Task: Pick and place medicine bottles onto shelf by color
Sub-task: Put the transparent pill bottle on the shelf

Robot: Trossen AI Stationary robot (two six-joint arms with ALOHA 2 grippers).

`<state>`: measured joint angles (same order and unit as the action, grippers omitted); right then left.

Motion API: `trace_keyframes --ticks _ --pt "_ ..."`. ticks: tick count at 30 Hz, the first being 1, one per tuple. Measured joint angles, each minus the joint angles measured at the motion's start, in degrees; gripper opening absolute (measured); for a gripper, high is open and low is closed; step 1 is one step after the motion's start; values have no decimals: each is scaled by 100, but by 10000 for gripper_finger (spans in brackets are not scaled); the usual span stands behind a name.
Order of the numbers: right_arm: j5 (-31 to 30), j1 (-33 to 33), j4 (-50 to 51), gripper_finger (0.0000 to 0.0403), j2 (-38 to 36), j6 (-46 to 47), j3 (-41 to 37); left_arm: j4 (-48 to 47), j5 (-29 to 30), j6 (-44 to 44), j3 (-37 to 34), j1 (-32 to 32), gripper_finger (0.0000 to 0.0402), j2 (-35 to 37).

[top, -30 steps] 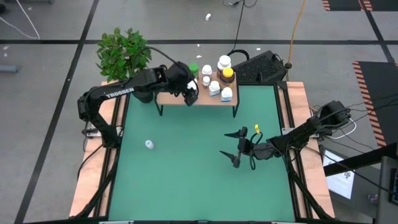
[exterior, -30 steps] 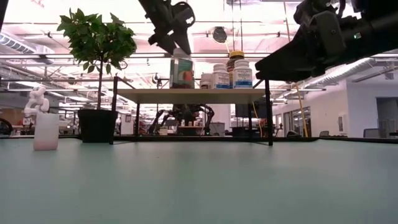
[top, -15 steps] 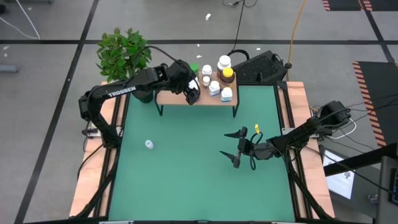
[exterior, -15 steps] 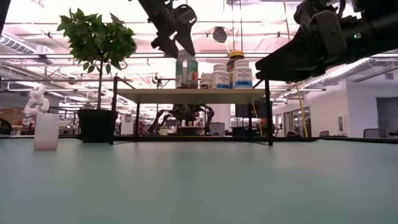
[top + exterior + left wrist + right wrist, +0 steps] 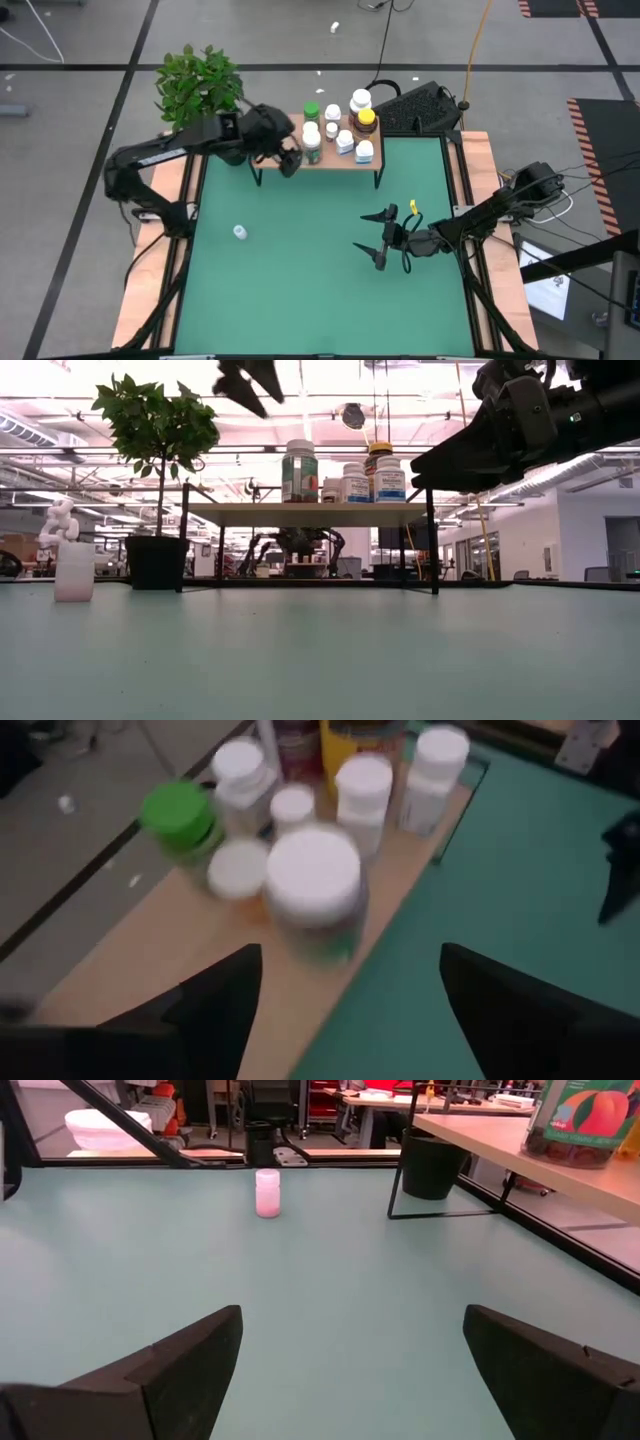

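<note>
The shelf stands at the table's far edge and carries several medicine bottles. A white-capped bottle stands upright near the shelf's front edge, with a green-capped one behind it. My left gripper hovers open over the shelf's left half, above and to the left of the white-capped bottle. One small white bottle stands alone on the green table at the left. My right gripper waits open, low over the table's right half.
A potted plant stands beside the shelf's left end. A dark chair stands beyond the shelf's right end. Wooden rails run along the table's sides. The green mat between the arms is bare apart from the lone bottle.
My left gripper has let go of the white-capped bottle on the shelf, risen off it, and drawn back toward the table's left edge. The bottle stays upright on the shelf where it was set.
</note>
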<state>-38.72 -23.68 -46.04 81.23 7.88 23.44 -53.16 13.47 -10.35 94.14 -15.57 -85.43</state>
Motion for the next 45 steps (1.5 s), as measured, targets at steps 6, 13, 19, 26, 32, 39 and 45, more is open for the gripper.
trace_keyframes --ticks 6,13,19,26,32,39,45 --pt "56 -2 15 377 0 -15 0 -1297 1035 -1872 -766 1257 276 313" --pt "341 -4 0 377 0 0 0 -1400 1179 -4433 -2548 2878 245 365" --pt "450 -4 -90 377 0 2 0 -1398 1066 -6312 -3563 3671 249 376" --pt "452 -4 -256 377 0 35 0 -1317 607 -6969 -4229 3805 293 380" --pt "454 -4 -260 377 0 66 0 -1321 329 -6998 -4541 3798 315 380" --pt "453 -4 -260 377 0 62 0 -1198 321 -7040 -4794 3763 264 380" --pt "454 -4 -260 377 0 66 0 -677 313 -6681 -4962 3639 219 380"
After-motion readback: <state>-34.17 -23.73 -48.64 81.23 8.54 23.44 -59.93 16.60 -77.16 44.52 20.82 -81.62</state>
